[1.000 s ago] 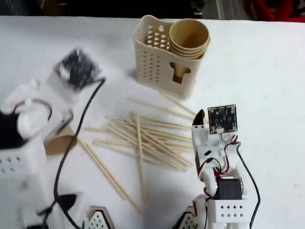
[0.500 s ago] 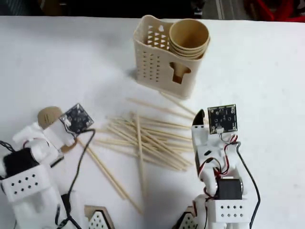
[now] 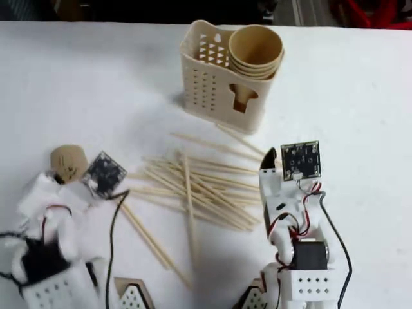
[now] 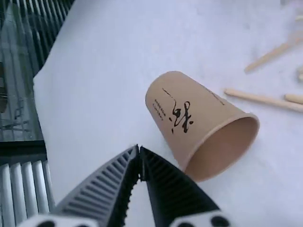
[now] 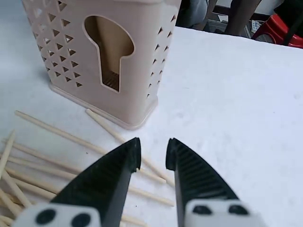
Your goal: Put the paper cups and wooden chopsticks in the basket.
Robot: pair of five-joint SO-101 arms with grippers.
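- Now the white table (image 3: 360,96) carries everything.
- The perforated basket (image 3: 209,90) stands upright at the far side, with nested paper cups (image 3: 256,48) inside it.
- Wooden chopsticks (image 3: 193,187) lie scattered between the two arms, near the basket.
- One loose paper cup (image 4: 199,125) lies on its side just beyond the left gripper (image 4: 140,156), whose jaws are pressed together, empty.
- The right gripper (image 5: 152,158) hovers over the chopsticks, jaws slightly apart, holding nothing.

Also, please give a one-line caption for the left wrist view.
Left gripper, shut, beside a paper cup lying on its side.
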